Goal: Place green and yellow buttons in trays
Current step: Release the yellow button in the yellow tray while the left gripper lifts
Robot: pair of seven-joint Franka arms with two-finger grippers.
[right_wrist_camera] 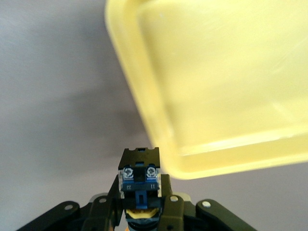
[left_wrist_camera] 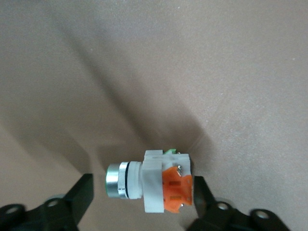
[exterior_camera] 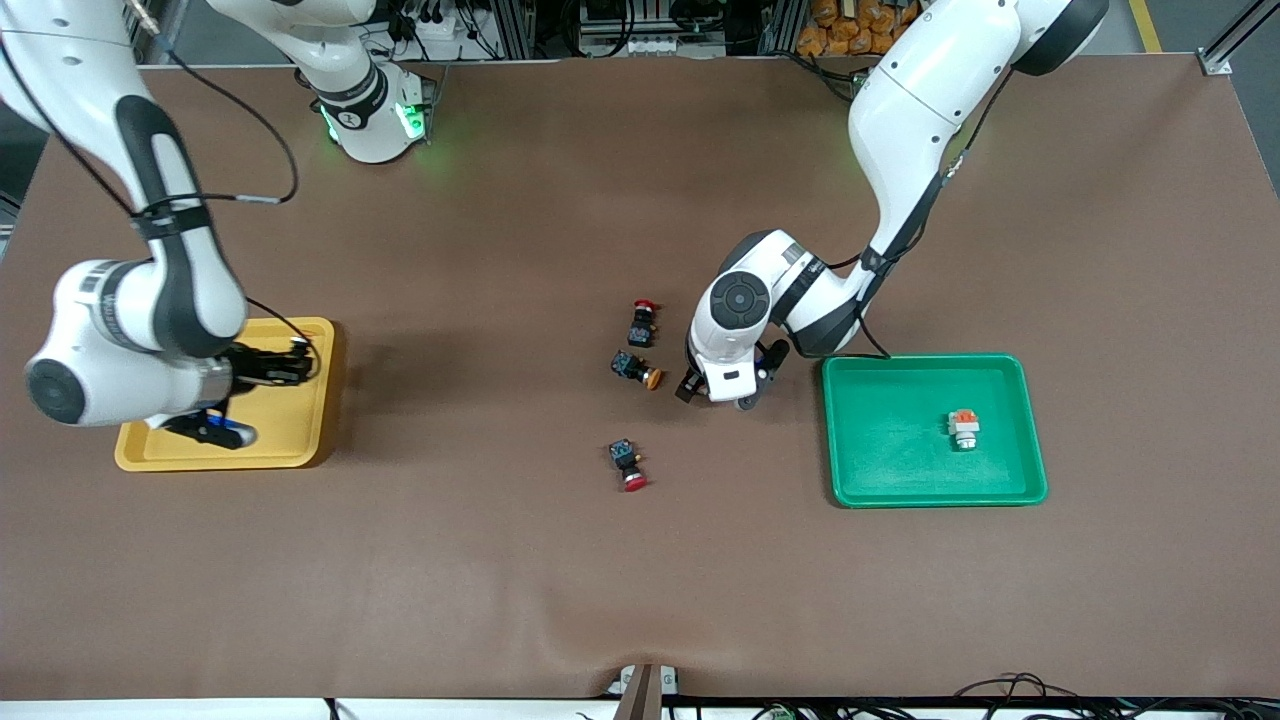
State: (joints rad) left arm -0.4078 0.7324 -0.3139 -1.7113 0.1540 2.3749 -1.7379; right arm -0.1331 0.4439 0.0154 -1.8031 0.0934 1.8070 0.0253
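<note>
Lying on the big brown table (exterior_camera: 560, 560) are two trays. The yellow tray (exterior_camera: 300, 440) is sitting at the right arm's end, and the green tray (exterior_camera: 880, 470) is sitting at the left arm's end. A white button (exterior_camera: 963, 429) with an orange block is resting inside the green tray.

The right gripper (exterior_camera: 215, 432) is hanging over the yellow tray's edge. Its fingers are squeezing tight on a black button (right_wrist_camera: 139, 185), gripping it by its two sides. The black back end is pointing away from the gripper, and the yellow cap is tucked in close to it.

The left gripper (exterior_camera: 722, 392) is sitting low at the table, just beside the green tray. Its two fingers (left_wrist_camera: 79, 197) are standing apart, with a second white button (left_wrist_camera: 149, 182) lying on its side between them. This button's long side is running from one finger to the other, with the silver cap toward one finger and the orange block touching the other.

Three more black buttons are lying in the middle of the table. One has a yellow-orange cap (exterior_camera: 632, 369), and two have red caps (exterior_camera: 641, 322) (exterior_camera: 627, 464).
</note>
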